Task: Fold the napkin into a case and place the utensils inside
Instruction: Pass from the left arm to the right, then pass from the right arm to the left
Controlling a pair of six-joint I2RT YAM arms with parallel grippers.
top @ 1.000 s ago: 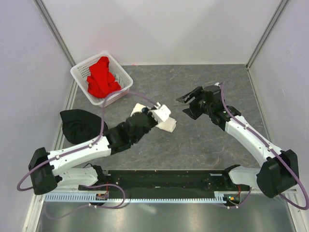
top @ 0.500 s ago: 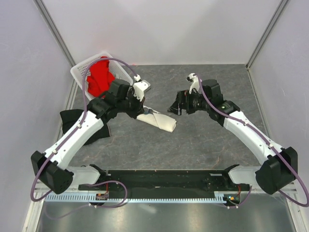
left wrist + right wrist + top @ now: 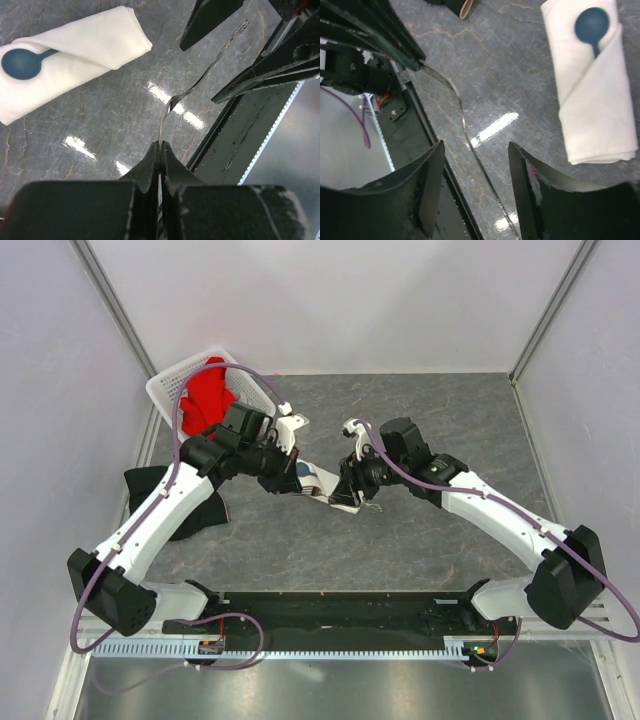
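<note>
The napkin lies folded as a narrow cream-white case [image 3: 80, 50] on the grey table, with the blue spoon [image 3: 20, 62] tucked in it and its bowl showing. The case [image 3: 595, 95] and spoon [image 3: 591, 22] also show in the right wrist view. In the top view the case [image 3: 322, 483] is partly hidden under both grippers. My left gripper [image 3: 160, 146] is shut on one end of the thin silver fork [image 3: 200, 75], held above the table. My right gripper [image 3: 476, 146] is open, with the fork's shaft [image 3: 465, 125] running between its fingers, apart from them. The two grippers, left [image 3: 300, 478] and right [image 3: 347, 488], meet over the case.
A white perforated basket [image 3: 165, 390] holding a red cloth [image 3: 205, 400] stands at the back left. A black cloth [image 3: 160, 502] lies at the left under my left arm. The black base rail [image 3: 330, 610] runs along the near edge.
My left arm swung round to the back left and kept its gripper over the case. My right gripper moved left and toward the front to meet it, around the fork.
</note>
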